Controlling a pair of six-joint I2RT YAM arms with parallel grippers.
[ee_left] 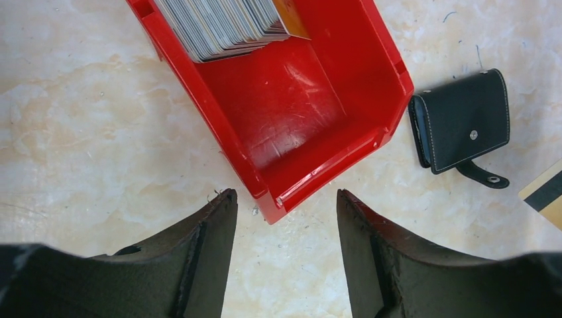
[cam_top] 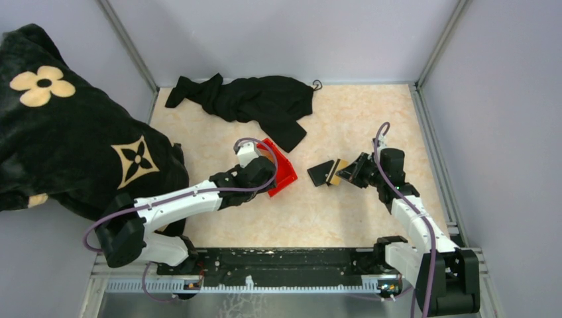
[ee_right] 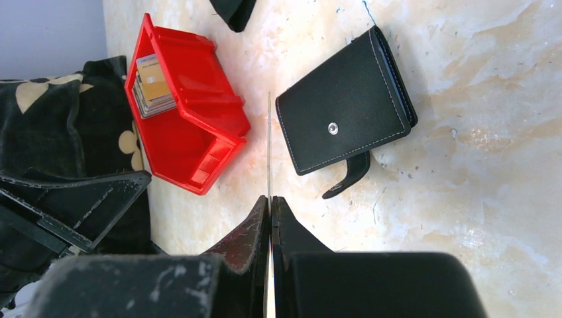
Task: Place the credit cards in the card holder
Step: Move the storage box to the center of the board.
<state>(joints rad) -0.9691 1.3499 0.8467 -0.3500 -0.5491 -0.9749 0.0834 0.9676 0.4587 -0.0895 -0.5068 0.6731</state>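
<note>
One card holder (ee_right: 344, 109), black, white-stitched, snap tab unfastened, is lying closed mid-tabletop (ee_left: 79, 132). Right gripper (ee_right: 270, 202): jaws pinching one thin tan, black-striped card (ee_left: 547, 199) just beside the holder. One glossy red bin (ee_left: 311, 179), leftward, is holding one stack of cards (ee_left: 219, 23), too many to count. Left gripper (ee_left: 285, 193): jaws standing spread at the bin's corner.

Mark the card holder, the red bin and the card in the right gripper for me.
card holder (ee_right: 351, 106): right wrist view, middle of the front flap.
red bin (ee_left: 291, 99): left wrist view, bare floor.
held card (ee_right: 269, 149): right wrist view, thin edge.
</note>
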